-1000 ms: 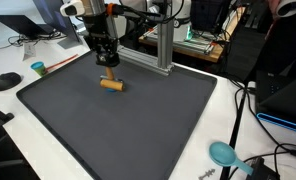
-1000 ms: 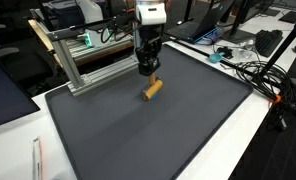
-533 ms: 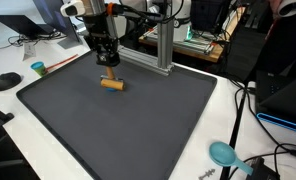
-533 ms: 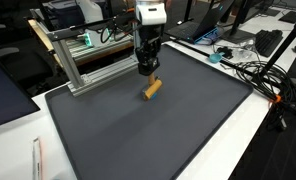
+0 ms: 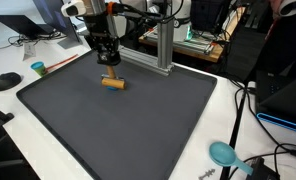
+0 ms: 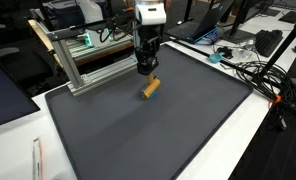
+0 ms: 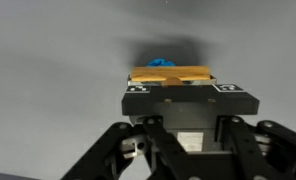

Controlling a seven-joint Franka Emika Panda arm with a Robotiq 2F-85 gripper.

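A short wooden block (image 5: 111, 84) with an upright handle is crosswise under my gripper (image 5: 108, 68) at the far part of a dark grey mat (image 5: 128, 130). In both exterior views the fingers reach straight down onto the handle, well above the mat (image 6: 158, 140), with the block below them. The gripper (image 6: 146, 70) is shut on the handle. In the wrist view the block (image 7: 171, 73) shows as a tan bar right at the gripper (image 7: 173, 85), with a small blue patch (image 7: 163, 61) behind it. The fingertips themselves are hidden by the gripper body.
An aluminium frame (image 5: 163, 45) stands just behind the gripper, along the mat's far edge (image 6: 88, 65). A teal cup (image 5: 37, 68) and a black mouse (image 5: 6, 81) sit on the white table. A teal round object (image 5: 223, 153) and cables (image 6: 253, 70) lie beside the mat.
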